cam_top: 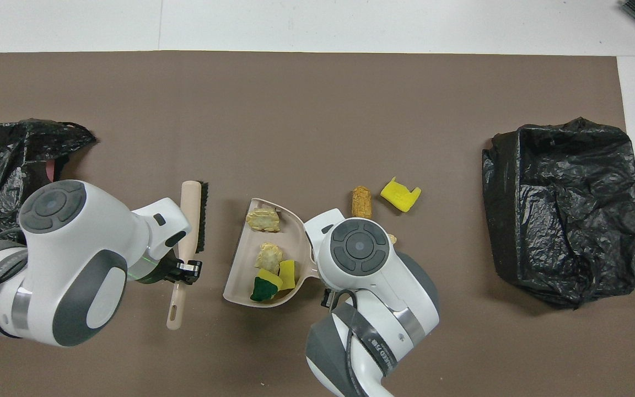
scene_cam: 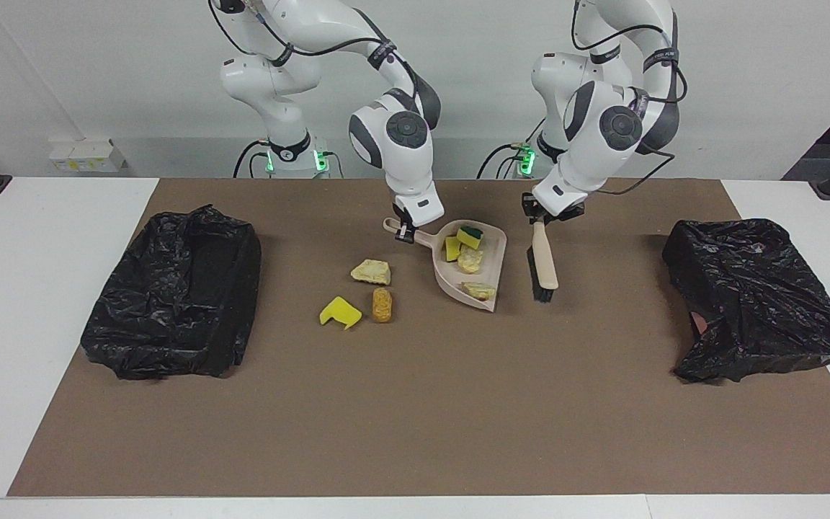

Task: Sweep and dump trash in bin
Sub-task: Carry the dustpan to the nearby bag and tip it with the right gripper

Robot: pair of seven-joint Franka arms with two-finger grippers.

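Observation:
My right gripper (scene_cam: 404, 231) is shut on the handle of the beige dustpan (scene_cam: 488, 272) (cam_top: 243, 264), which rests on the mat. Several trash pieces lie in it: yellow-green sponge chunks (scene_cam: 470, 236) (cam_top: 287, 274) and beige lumps (scene_cam: 470, 259) (cam_top: 263, 218). My left gripper (scene_cam: 541, 216) (cam_top: 182, 270) is shut on the beige hand brush (scene_cam: 543, 263) (cam_top: 190, 220), held beside the pan's mouth toward the left arm's end. On the mat, beside the pan toward the right arm's end, lie a beige lump (scene_cam: 372, 272), a brown oval piece (scene_cam: 382, 305) (cam_top: 361, 202) and a yellow sponge chunk (scene_cam: 341, 312) (cam_top: 400, 194).
A bin lined with a black bag (scene_cam: 177, 303) (cam_top: 563, 209) stands at the right arm's end of the brown mat. A second black-bagged bin (scene_cam: 753, 295) (cam_top: 3, 182) stands at the left arm's end.

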